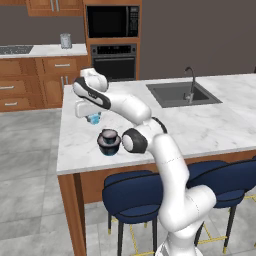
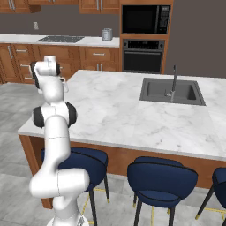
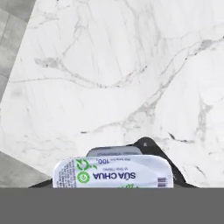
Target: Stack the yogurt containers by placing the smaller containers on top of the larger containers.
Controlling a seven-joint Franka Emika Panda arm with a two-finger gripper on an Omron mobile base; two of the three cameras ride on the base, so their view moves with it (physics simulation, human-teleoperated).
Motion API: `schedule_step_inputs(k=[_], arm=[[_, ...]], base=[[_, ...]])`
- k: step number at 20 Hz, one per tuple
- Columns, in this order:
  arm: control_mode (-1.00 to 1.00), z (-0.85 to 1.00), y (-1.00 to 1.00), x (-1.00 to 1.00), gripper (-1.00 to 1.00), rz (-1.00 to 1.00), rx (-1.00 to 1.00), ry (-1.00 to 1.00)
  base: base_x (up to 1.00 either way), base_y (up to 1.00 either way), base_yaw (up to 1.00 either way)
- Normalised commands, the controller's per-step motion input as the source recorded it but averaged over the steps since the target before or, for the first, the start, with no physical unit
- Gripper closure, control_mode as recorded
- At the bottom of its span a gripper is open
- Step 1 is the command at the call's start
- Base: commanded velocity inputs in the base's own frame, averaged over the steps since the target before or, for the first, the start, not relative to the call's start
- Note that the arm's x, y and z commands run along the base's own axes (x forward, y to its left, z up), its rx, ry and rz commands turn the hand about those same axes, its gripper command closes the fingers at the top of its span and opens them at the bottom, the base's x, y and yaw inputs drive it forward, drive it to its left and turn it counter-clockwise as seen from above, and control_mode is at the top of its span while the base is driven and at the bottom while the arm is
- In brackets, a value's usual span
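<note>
Three yogurt containers were seen near the left end of the marble tabletop [image 1: 200, 130]. Two of them were already stacked: the small dark tub [image 1: 108, 134] was set on top of the wide dark tub [image 1: 108, 148], and the pair stood close to the front edge of the tabletop, just beside the arm's elbow joint in the left base view.

The third, the tiny light-blue cup [image 1: 94, 119], was found directly under the white hand, behind and slightly to the left of the stack and apart from it. The claw [image 1: 91, 116] was held about half open, with its fingers closed onto the sides of that cup (the finger tips themselves were mostly hidden by it). In the hand view the cup's white foil lid [image 3: 111, 173], printed in green lettering, was seen at the bottom edge, with bare marble spread beyond it. Whether the cup's base was touching the tabletop could not be told.

A sink [image 1: 180, 94] was set into the tabletop well to the right, and blue stools [image 1: 132, 195] were lined up beneath the front edge.
</note>
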Motion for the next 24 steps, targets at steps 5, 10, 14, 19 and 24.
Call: schedule_step_inputs(k=[5,10,14,19,24], arm=[[-1.00,0.27,-0.41,-0.63,1.00,0.00,0.00,0.00],[-1.00,0.17,-0.45,-0.61,1.00,0.00,0.03,-0.03],[-1.00,0.24,-0.36,-0.51,1.00,0.00,0.07,-0.07],[-1.00,0.11,-0.08,-0.17,1.00,0.00,0.03,-0.08],[-1.00,0.00,0.00,-0.19,1.00,0.00,0.00,-0.07]], base=[[0.00,0.00,0.00],[0.00,0.00,0.00],[0.00,0.00,0.00],[0.00,0.00,0.00],[0.00,0.00,0.00]])
